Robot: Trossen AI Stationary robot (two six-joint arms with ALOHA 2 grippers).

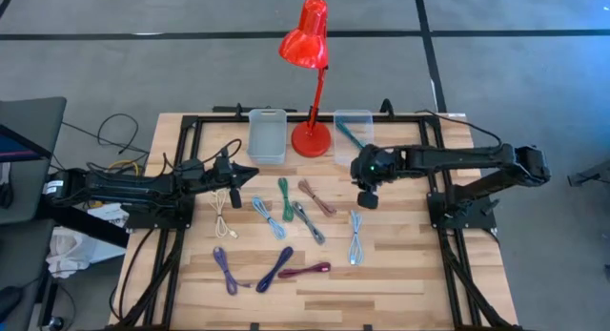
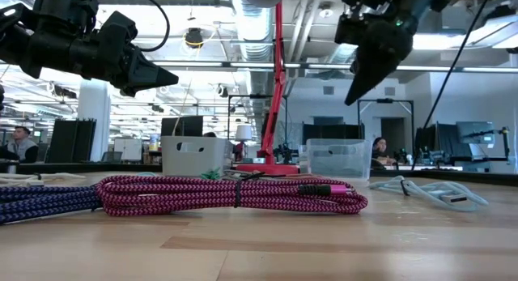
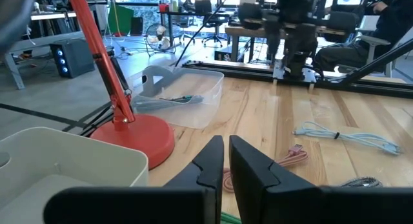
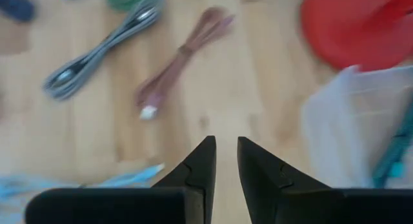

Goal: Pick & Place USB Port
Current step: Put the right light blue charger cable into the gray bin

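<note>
Coiled cables [image 1: 286,226] lie spread at the frame's centre, easy to pick singly. The right gripper [image 1: 366,199] hovers empty, fingers slightly apart, beside the clear bin [image 1: 352,133] (one cable inside). The left gripper [image 1: 235,183], nearly closed, waits mid-left.

Lamp [image 1: 310,131] at table's [image 1: 400,283] far edge, centre. One bin [image 1: 267,135] just left of its base, another bin [image 1: 352,135] just right w/ a cable in it. Cables spread in front of the bins, mid-table: one bundle [image 1: 223,213] far left, one cable [image 1: 356,237] far right, three more in a row nearest the front edge. Left gripper [image 1: 246,175] above table just left of the left bin. Right gripper [image 1: 367,197] over the boards in front of the right bin.
</note>
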